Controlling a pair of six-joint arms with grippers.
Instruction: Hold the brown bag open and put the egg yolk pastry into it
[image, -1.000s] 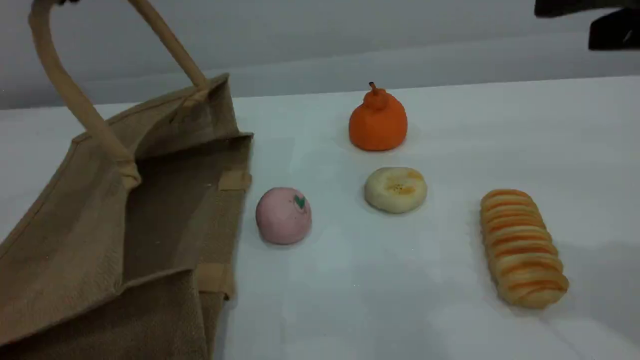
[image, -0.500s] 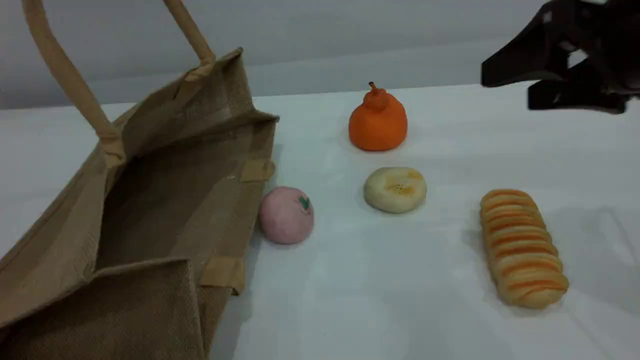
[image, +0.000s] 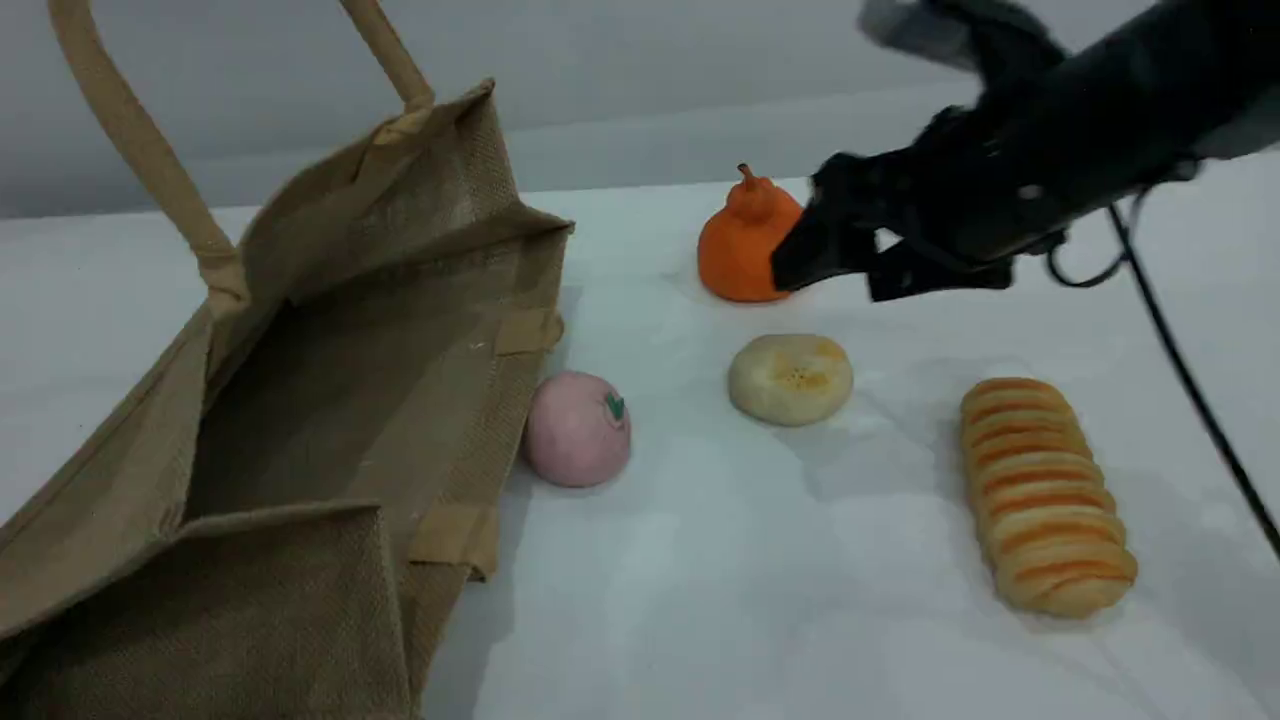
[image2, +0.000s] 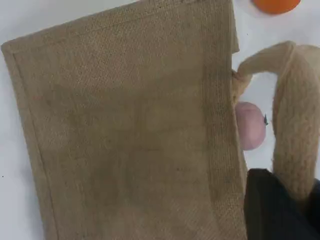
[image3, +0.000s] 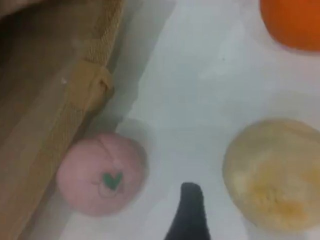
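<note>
The brown bag (image: 330, 380) sits at the left edge of the surface (image: 700, 620), reaching into the near-left corner. Its mouth is tipped toward the middle, so that something can be dropped in from the right side. It gapes this way because the left gripper (image2: 295, 200) is clamped on one rope handle (image: 150, 170) and holds it up. In the left wrist view the thick beige cord runs down between the dark fingertips, and the bag's wall hangs from it. The egg yolk pastry (image: 790, 378) lies untouched near the middle of the surface. The orange pear-shaped piece (image: 745, 255) is beyond it toward the far edge, and the striped bread (image: 1045, 495) is toward the right edge. The pink ball (image: 577, 428) rests just beside the bag's side, possibly touching it. The right gripper (image: 832, 282) hangs above the surface with its jaws apart and nothing between them. It is just past the pastry on the far side and partly covers the orange piece. The right wrist view shows the pastry to the right of the one visible fingertip, so the gripper is not yet centred over it. The next move is probably a descent onto the pastry, and the spread jaws look wide enough to straddle it.
</note>
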